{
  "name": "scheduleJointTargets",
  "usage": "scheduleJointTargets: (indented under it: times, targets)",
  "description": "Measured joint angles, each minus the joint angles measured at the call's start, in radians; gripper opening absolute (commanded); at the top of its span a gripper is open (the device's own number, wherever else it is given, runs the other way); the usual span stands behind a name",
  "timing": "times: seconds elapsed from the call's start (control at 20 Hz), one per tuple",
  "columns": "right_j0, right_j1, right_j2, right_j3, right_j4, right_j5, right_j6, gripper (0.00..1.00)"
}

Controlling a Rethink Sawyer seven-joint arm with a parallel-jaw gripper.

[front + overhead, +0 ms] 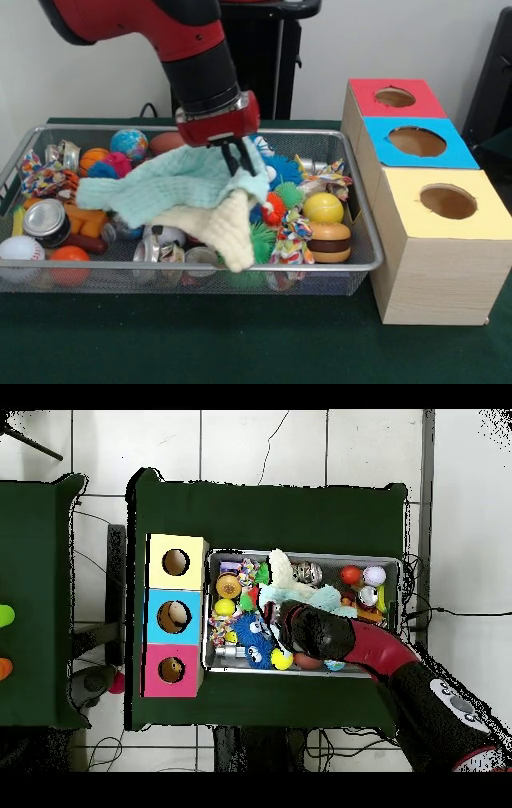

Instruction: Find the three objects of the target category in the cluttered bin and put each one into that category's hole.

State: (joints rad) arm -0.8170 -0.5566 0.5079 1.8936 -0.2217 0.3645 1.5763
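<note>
The dark green bench (pixel 240 344) lies in front. Black fingers (pixel 240 164) pinch a mint-green knitted cloth (pixel 160 188), with a cream knitted cloth (pixel 220 224) hanging beneath, over the silver wire-mesh basket (pixel 352 276). Inside lie a yellow ball (pixel 323 207), a toy burger (pixel 330 242), a crushed can (pixel 44 222) and a baseball (pixel 18 250). A blue furry toy with googly eyes shows. The red-topped box's round hole (pixel 394 97) stands beside the basket.
</note>
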Motion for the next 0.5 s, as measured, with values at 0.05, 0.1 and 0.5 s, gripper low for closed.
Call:
scheduleJointTargets:
  times: [0.05,0.1,0.5]
  targets:
    - [0.003,-0.007,0.008,0.009,0.010,0.000,0.000,0.00]
    - [0.008,-0.016,0.019,0.021,0.027,0.000,0.000,0.00]
    - [0.056,-0.084,0.066,0.088,0.123,0.000,0.000,0.00]
